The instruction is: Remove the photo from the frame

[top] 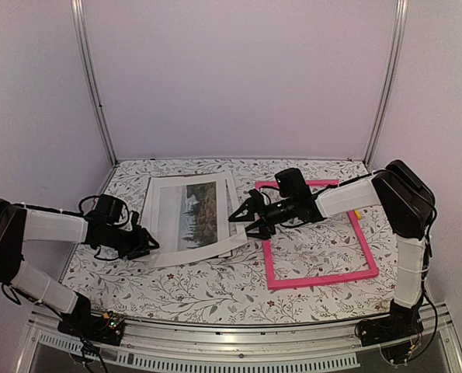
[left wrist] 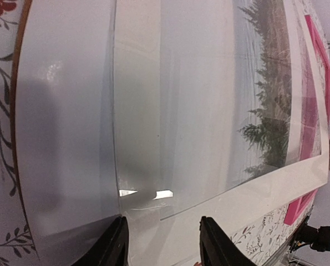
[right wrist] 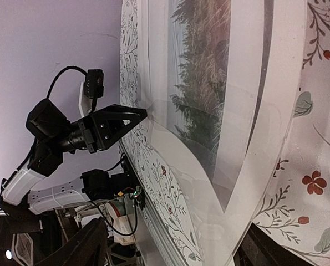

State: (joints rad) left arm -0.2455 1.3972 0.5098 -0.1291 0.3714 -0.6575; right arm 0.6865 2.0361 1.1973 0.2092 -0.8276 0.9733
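Jaws of the left gripper (top: 144, 242) stand partly apart at the left edge of the photo (top: 188, 214), tips over its white border; whether they press it cannot be told. The right gripper (top: 244, 221) has its jaws spread wide at the photo's right edge, released. The photo lies on the worktop (top: 215, 291), left of the pink frame (top: 320, 278) and outside it.

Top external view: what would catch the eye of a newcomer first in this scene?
The bright pink frame lies empty on the right part of the flowered table. The photo, dark trees under a pale sky with a wide white border, lies to its left. The right claw stands open at the photo's right edge, and the left claw is at its near left corner.
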